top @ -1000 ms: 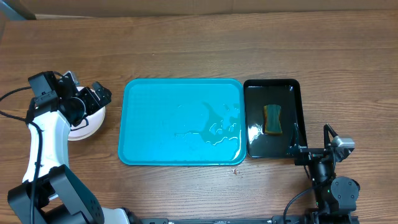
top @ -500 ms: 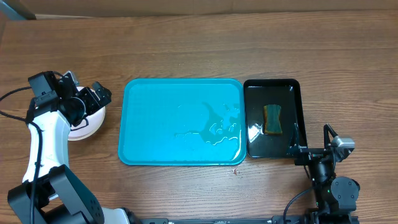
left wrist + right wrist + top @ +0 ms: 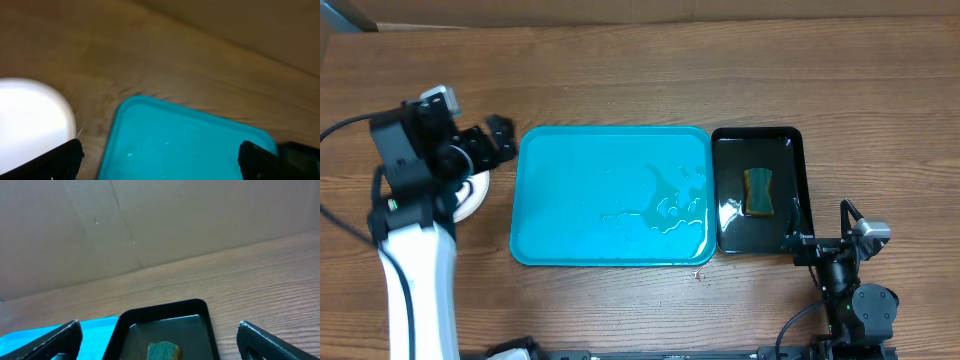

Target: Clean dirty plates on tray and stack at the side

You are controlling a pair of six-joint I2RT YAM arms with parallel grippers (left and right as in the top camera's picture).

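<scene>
Plates (image 3: 470, 195) lie at the left of the wooden worktop (image 3: 740, 70), showing as a white disc partly under the left arm, their count unclear; the left end effector (image 3: 492, 140) hangs between them and the tray (image 3: 570, 190), fingers spread wide, holding nothing; the turquoise tray carries a puddle of water (image 3: 665, 205) on its right half; the right end effector (image 3: 159, 330), also spread, faces a black tray (image 3: 760, 145) holding a sponge (image 3: 758, 191); a cardboard wall (image 3: 150, 220) backs the worktop.
</scene>
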